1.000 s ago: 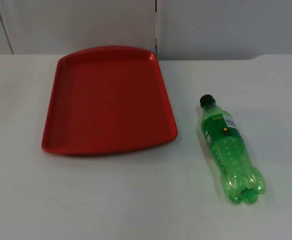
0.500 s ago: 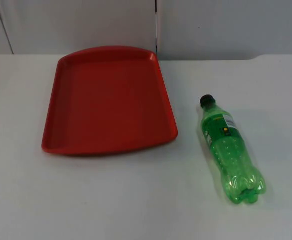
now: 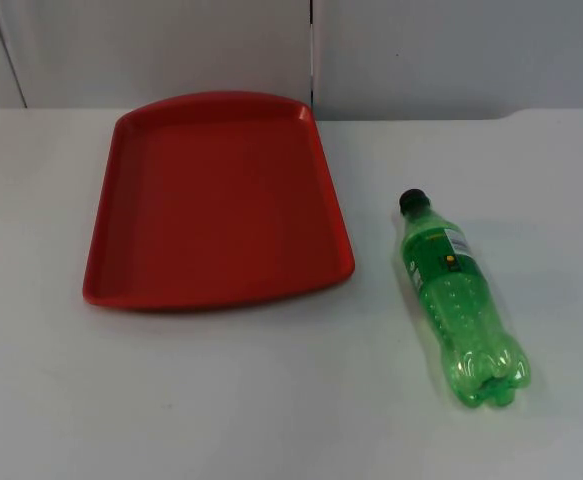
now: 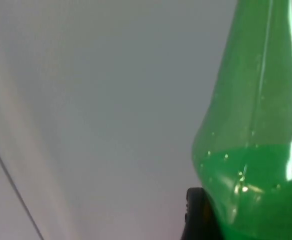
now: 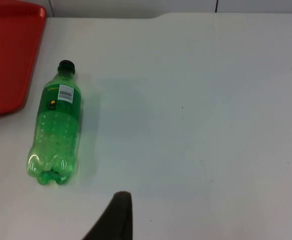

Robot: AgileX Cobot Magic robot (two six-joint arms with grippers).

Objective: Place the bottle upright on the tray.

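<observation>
— Item one, left gripper [image 4: 198, 216]?
— Open or closed: cannot be told. A green translucent body [image 4: 256, 125] stands just beside it; whether they touch cannot be told.

— Item two, right gripper [image 5: 118, 219]?
— State likewise cannot be told. It holds nothing visible and is raised above the table [image 3: 271, 400], looking down on it.

— Item three, bottle [image 3: 461, 295]?
— Green, black cap. It lies on its side on the table to the right of the tray [image 3: 121, 215], near it but not touching. The cap points towards the partition wall [image 3: 451, 50]. In the right wrist view the bottle is well apart from the right gripper, between it and the tray.

— Item four, tray?
— Red, flat on the table.
</observation>
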